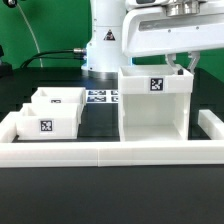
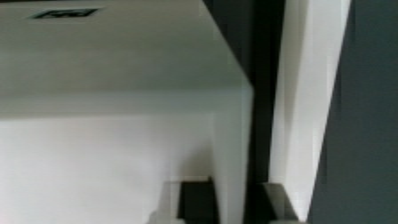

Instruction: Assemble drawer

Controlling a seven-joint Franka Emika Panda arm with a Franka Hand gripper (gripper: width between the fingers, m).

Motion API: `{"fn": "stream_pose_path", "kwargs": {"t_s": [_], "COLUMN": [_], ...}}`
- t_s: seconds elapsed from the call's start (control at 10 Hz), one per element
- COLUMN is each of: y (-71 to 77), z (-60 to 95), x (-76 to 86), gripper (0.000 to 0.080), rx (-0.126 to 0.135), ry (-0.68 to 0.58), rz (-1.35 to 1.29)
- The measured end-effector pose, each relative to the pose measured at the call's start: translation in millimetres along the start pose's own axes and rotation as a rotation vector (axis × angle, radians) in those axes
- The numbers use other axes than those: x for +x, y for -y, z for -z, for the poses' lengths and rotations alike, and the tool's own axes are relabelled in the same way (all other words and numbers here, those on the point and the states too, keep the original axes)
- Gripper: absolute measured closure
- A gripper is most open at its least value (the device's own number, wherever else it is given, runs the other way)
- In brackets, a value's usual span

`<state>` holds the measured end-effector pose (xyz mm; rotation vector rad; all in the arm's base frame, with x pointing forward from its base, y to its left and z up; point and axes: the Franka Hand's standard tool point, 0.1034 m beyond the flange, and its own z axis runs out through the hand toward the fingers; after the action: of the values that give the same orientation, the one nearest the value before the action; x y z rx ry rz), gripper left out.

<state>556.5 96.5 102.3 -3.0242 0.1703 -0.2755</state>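
The drawer's tall white casing (image 1: 153,100) stands upright on the table at the exterior view's right, with a tag on its front. Two small white trays (image 1: 47,120) (image 1: 60,99) with tags sit one behind the other at the exterior view's left. My gripper (image 1: 183,66) is at the casing's top right corner, with its fingers on either side of the right wall. In the wrist view the gripper (image 2: 231,205) has its dark pads (image 2: 199,200) tight against a thin white wall (image 2: 231,150) of the casing. The trays' knobs are hidden.
A long low white rail (image 1: 110,152) runs along the front and turns back at both ends. The marker board (image 1: 100,97) lies flat behind, between the trays and the casing. The arm's white base (image 1: 100,45) stands at the back.
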Motion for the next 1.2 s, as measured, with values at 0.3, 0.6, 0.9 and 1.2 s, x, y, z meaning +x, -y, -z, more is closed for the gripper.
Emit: {"fn": "stream_pose_path", "kwargs": {"t_s": [0.3,0.6,0.9,1.2], "y": [0.9,-18.7,-9.8,-5.2], "z": [-3.0,2.2,3.7,4.4], "x": [1.6,13.3,14.6,10.4], "gripper": [0.0754,0.0752,0.0752,0.0752], "rx": [0.015,0.005,0.037,0.056], "ry": [-0.028,-0.049,-0.051,-0.016], "rz": [-0.316,-0.452,-0.644,-0.981]}}
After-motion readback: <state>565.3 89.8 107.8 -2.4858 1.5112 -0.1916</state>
